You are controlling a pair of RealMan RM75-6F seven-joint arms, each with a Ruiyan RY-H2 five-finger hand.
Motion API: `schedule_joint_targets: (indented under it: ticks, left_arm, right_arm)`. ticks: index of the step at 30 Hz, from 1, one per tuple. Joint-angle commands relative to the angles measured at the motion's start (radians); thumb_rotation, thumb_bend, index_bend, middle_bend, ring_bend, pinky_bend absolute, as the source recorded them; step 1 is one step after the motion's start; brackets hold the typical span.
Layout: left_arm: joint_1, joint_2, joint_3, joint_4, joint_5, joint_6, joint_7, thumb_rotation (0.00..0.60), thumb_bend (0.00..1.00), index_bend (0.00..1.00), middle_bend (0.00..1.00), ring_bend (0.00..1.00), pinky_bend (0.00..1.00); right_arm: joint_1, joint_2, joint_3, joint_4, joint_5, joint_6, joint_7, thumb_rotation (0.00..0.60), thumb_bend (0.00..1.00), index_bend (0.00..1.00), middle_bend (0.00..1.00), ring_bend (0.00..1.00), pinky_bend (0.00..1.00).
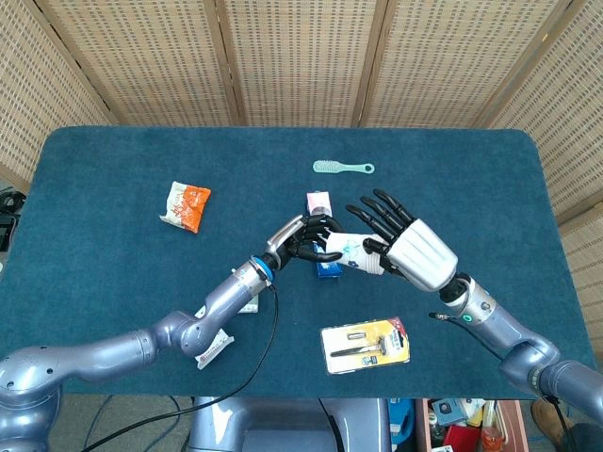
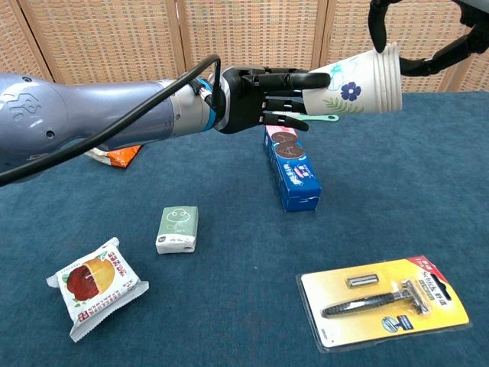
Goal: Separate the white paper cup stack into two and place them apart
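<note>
The white paper cup stack (image 1: 356,252) (image 2: 355,73), printed with blue flowers, lies sideways in the air above the table's middle. My left hand (image 1: 301,237) (image 2: 256,99) grips its narrow base end. My right hand (image 1: 415,252) sits at the wide rim end with fingers spread over the stack. In the chest view one of its fingertips (image 2: 377,27) curls down at the top of the rim, and another reaches the rim from the right. I cannot see a firm grip by the right hand.
Under the cups lies a blue biscuit box (image 2: 292,168). A razor pack (image 1: 366,345) (image 2: 386,300) is near the front. A green comb (image 1: 343,168), an orange packet (image 1: 186,206), a green tissue pack (image 2: 177,228) and a red snack packet (image 2: 95,287) are scattered around.
</note>
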Motion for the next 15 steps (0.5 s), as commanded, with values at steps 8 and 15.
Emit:
schedule_joint_targets:
  ticks: [8, 15]
  left_arm:
    - [0.002, -0.007, -0.002, 0.004, 0.008, -0.007, -0.005, 0.600, 0.37, 0.50, 0.49, 0.42, 0.46]
    - [0.002, -0.013, -0.004, 0.012, 0.013, -0.012, -0.007, 0.600, 0.37, 0.50, 0.49, 0.42, 0.46]
  right_arm:
    - [0.007, -0.010, -0.012, 0.009, 0.005, 0.002, -0.003, 0.600, 0.52, 0.63, 0.17, 0.00, 0.02]
    - [0.007, -0.013, -0.017, 0.017, 0.011, 0.011, -0.001, 0.600, 0.53, 0.65, 0.17, 0.00, 0.02]
